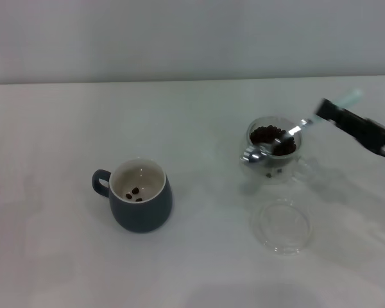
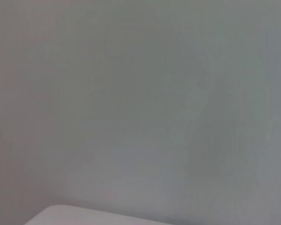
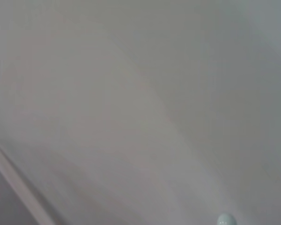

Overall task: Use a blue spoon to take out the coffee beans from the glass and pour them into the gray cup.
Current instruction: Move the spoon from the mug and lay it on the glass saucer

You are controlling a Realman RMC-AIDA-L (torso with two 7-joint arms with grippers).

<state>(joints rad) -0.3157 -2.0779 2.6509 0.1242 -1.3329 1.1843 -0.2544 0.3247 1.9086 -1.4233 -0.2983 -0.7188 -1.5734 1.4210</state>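
The glass [image 1: 273, 149] stands right of centre in the head view, with a heap of dark coffee beans [image 1: 267, 135] inside. The blue spoon [image 1: 298, 129] slants above it, its metal bowl over the glass's near-left rim, clear of the beans. Its pale handle runs up and right into my right gripper [image 1: 326, 113], which is shut on it; the handle's end [image 1: 352, 97] sticks out beyond the fingers. The gray cup [image 1: 140, 196] stands left of centre, handle to the left, with a few beans [image 1: 135, 192] on its cream bottom. The left gripper is out of view.
A flat clear round dish [image 1: 282, 224] lies on the white table [image 1: 199, 115] just in front of the glass. Both wrist views show only blank pale surface; a small pale rounded tip [image 3: 226, 219] shows at the edge of the right wrist view.
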